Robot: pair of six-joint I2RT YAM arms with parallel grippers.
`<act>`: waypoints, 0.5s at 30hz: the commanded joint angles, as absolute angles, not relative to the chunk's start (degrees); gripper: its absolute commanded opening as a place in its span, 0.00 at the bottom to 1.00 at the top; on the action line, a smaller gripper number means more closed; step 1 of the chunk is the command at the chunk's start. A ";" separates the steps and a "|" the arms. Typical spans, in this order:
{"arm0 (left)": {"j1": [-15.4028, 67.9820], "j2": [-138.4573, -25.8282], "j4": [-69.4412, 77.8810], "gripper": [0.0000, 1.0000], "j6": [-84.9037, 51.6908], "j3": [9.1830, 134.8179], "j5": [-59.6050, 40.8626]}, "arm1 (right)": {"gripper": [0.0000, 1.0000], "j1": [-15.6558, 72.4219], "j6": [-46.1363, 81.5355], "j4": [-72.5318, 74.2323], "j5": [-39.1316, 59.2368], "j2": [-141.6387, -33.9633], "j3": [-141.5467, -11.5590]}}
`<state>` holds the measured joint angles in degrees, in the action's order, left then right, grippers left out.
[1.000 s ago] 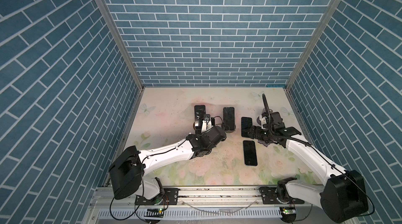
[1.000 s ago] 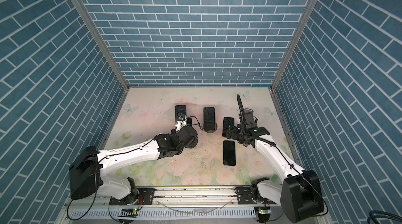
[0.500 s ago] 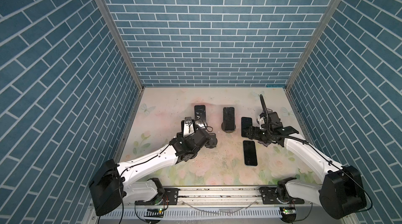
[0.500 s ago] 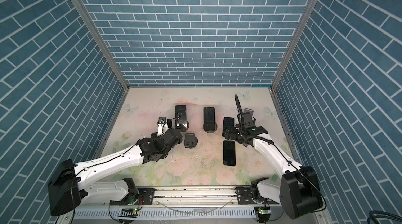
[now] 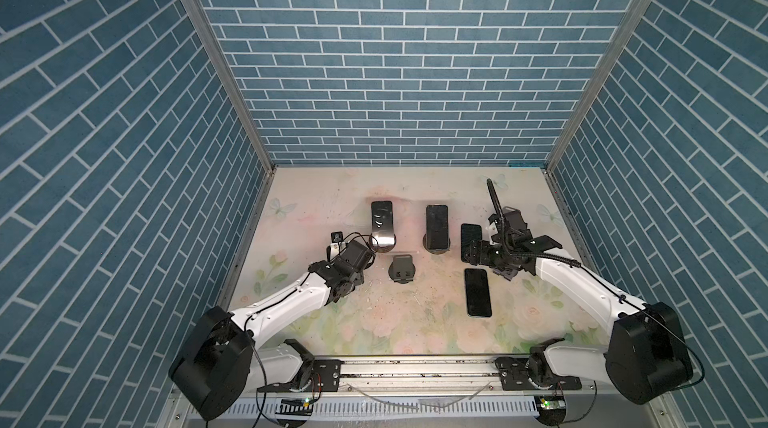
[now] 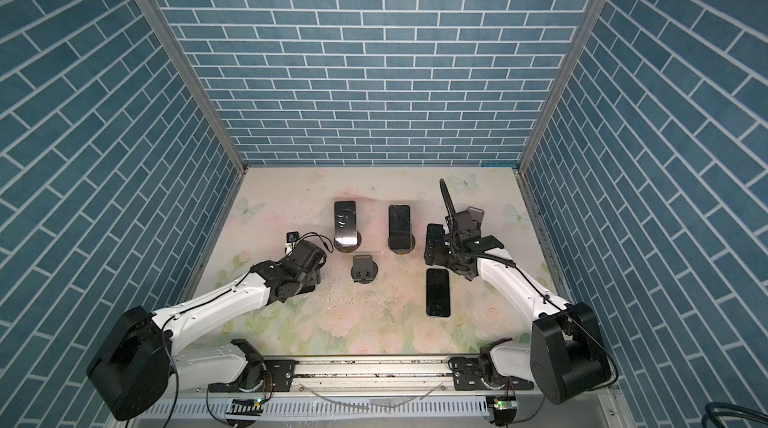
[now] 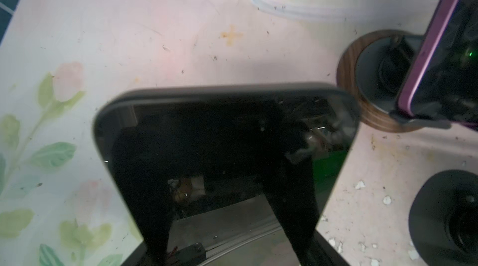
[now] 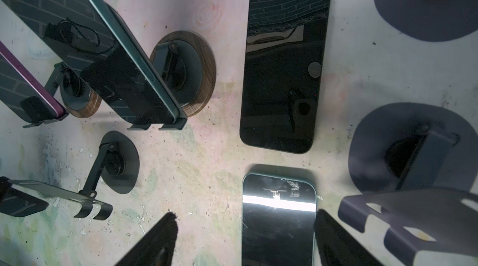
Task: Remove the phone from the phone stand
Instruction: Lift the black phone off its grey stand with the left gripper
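Nearest the front rail, a phone with a pale teal rim (image 5: 478, 293) lies flat, screen up, on the flowered table (image 5: 374, 322). The right gripper (image 8: 245, 217) hangs over the far end of this phone with its fingers spread wide, gripping nothing.

To the left, the left gripper (image 7: 222, 195) is clamped on a dark phone (image 7: 336, 112). It holds the phone above the table, just left of the empty black phone stand (image 5: 401, 270) and clear of it.

Beyond the right gripper, a second black phone (image 5: 471, 234) lies flat.

Farther back, two stands with round wooden bases each carry a leaning phone. The left wooden stand (image 5: 386, 250) holds a purple-edged phone (image 5: 381, 216). The right wooden stand (image 5: 436, 250) holds a green-edged phone (image 5: 436, 224).

At the far right, behind the right arm's wrist, a dusky purple stand (image 6: 476, 213) shows its bare plate.
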<state>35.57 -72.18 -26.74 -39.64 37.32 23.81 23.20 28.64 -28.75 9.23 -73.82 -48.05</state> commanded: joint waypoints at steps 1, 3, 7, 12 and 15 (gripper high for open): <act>33.92 -75.99 -28.10 0.58 -36.34 41.63 19.54 | 0.84 23.90 29.32 -29.80 8.26 -74.94 -51.30; 33.11 -78.87 -29.62 0.58 -35.83 43.73 18.46 | 0.84 24.17 29.36 -29.98 8.25 -75.48 -51.85; 32.45 -83.53 -30.66 0.58 -33.92 47.48 16.87 | 0.84 24.89 29.36 -30.40 7.66 -75.94 -52.63; 31.17 -88.57 -31.11 0.58 -30.98 51.59 14.63 | 0.84 25.53 29.27 -31.27 6.43 -75.67 -53.17; 30.15 -90.73 -31.79 0.58 -29.77 53.07 14.02 | 0.84 25.66 29.19 -31.71 6.27 -75.50 -53.33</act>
